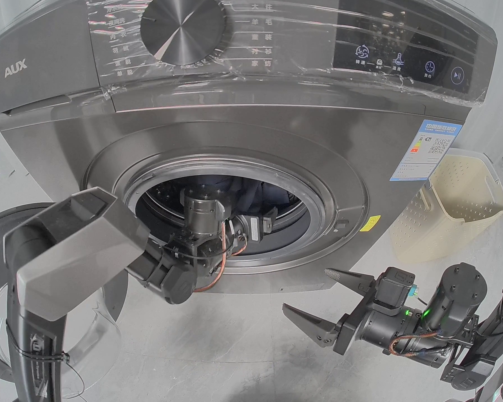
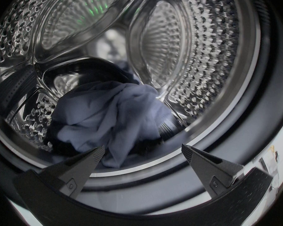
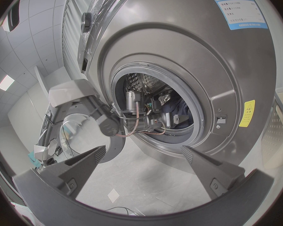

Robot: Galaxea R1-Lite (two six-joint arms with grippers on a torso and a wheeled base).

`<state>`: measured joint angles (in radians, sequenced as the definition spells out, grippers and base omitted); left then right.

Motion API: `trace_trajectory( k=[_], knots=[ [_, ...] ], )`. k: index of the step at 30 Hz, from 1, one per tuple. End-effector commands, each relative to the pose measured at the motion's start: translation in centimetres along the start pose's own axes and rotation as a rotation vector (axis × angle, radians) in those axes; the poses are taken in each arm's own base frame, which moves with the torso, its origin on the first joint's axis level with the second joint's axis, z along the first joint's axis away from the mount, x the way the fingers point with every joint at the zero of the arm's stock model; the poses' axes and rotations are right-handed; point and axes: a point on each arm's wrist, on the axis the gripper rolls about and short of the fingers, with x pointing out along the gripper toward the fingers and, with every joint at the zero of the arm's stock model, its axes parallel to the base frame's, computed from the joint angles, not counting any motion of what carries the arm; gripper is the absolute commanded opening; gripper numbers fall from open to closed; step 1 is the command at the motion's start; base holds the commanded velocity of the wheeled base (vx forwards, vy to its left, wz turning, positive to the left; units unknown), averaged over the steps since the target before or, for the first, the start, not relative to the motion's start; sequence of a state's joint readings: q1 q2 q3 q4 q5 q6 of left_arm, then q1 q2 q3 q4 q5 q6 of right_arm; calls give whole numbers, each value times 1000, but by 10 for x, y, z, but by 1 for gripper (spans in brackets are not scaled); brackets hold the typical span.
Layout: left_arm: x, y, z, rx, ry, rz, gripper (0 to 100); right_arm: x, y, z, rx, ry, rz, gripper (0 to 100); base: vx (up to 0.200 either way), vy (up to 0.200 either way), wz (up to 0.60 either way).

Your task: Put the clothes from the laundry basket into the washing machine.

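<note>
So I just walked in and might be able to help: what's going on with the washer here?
The robot's left gripper sits at the mouth of the steel drum of the grey front-loading washing machine, open and empty, facing a crumpled pale blue cloth lying inside. The right gripper hangs open and empty, low in front of the machine. The cream perforated plastic laundry basket stands beside the machine on the robot's right; its contents are hidden.

washing machine (image 1: pixel 251 135): brushed dark grey casing. drum (image 2: pixel 210 63): bright silver, embossed with rows of small raised dimples. clothes (image 2: pixel 116 110): pale blue-grey over a darker navy piece. laundry basket (image 1: pixel 458 207): cream, perforated with a grid of small holes. label (image 1: pixel 427 149): white with blue border. sticker (image 1: pixel 370 223): yellow. floor (image 1: pixel 235 336): plain light grey.
</note>
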<state>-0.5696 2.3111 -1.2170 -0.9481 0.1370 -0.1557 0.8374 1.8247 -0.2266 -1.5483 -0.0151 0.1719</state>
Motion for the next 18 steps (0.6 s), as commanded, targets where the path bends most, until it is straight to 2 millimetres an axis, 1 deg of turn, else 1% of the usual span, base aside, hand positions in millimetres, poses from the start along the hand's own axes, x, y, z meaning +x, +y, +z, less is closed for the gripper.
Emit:
trace_trajectory(
  k=[1, 2, 3, 4, 5, 6, 9, 12, 14, 18],
  knots=[
    [-135, -34, 19, 76, 23, -190, 100, -20, -1, -5, -1, 42, -7, 100, 0, 0, 0],
    [-151, -35, 18, 78, 30, -205, 100, -23, -2, -3, 0, 35, -9, 100, 0, 0, 0],
    [-151, -35, 18, 78, 30, -205, 100, -24, -2, -3, 0, 35, -9, 100, 0, 0, 0],
    [-176, -34, 19, 81, 25, -221, 100, -32, -1, 4, 3, 6, -7, 100, 0, 0, 0],
    [-181, -33, 19, 83, 24, -225, 100, -34, -1, 4, 3, 4, -9, 100, 0, 0, 0],
    [-198, -29, 19, 84, 22, -232, 100, -40, 1, 6, 4, -2, -1, 100, 0, 0, 0],
    [-226, -19, 18, 80, 23, -238, 100, -54, -1, 3, 6, 20, -8, 100, 0, 0, 0],
    [-247, -11, 11, 86, 43, -233, 100, -61, -4, 2, 5, 24, -26, 100, 0, 0, 0],
    [-259, -6, 9, 85, 37, -234, 100, -66, -8, 4, 4, 15, -54, 100, -200, 0, 0],
    [-281, 4, 7, 80, 17, -216, 100, -74, -13, 15, 2, -54, -118, 100, -200, 0, 0]
  ],
)
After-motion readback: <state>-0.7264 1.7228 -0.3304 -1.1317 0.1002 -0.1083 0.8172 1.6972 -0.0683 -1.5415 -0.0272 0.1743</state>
